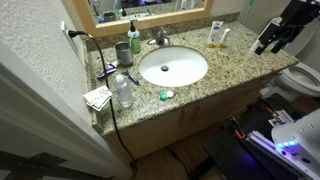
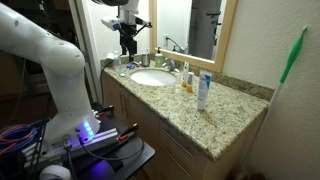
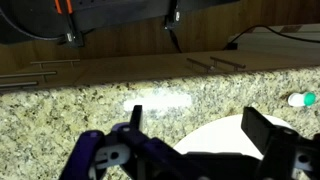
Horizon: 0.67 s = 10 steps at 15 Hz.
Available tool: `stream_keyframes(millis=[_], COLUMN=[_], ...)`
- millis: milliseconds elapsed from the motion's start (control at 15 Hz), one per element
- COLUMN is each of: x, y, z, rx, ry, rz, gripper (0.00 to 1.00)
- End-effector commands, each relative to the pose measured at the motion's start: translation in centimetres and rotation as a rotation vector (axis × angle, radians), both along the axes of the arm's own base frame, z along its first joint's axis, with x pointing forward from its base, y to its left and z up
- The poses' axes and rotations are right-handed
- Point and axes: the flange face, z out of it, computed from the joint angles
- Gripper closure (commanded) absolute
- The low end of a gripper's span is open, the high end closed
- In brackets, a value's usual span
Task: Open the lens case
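The lens case (image 1: 166, 95) is a tiny flat piece with one green and one white cap. It lies on the granite counter (image 1: 230, 70) just in front of the sink (image 1: 173, 67). In the wrist view the lens case (image 3: 303, 99) shows at the far right edge, beside the white sink (image 3: 215, 135). My gripper (image 1: 268, 42) hangs open in the air over the counter, well away from the case. Seen from the wrist, the gripper (image 3: 200, 125) has both fingers spread wide with nothing between them. An exterior view shows the gripper (image 2: 127, 45) high above the counter.
A clear water bottle (image 1: 123, 92) and papers (image 1: 98, 97) stand at one end of the counter. A green soap bottle (image 1: 134, 38), a cup (image 1: 122, 52) and the faucet (image 1: 160, 38) line the back. A yellow-labelled bottle (image 1: 213, 36) and a tube (image 2: 202, 92) stand near the other end. A toilet (image 1: 300, 78) sits beside the cabinet.
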Motion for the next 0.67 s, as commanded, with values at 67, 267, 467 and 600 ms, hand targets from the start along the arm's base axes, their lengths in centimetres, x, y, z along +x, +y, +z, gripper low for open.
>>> stream_keyframes(millis=[67, 267, 467, 600], x=[-0.1, -0.1, 0.7, 3.5], y=[0.0, 0.0, 0.2, 2.2], z=[-0.5, -0.6, -1.0, -1.8], rx=[0.0, 0.0, 0.006, 0.071], ry=[0.014, 0.017, 0.035, 0.057], rz=[0.001, 0.001, -0.003, -0.028], gripper=[0.0, 0.0, 0.0, 0.0])
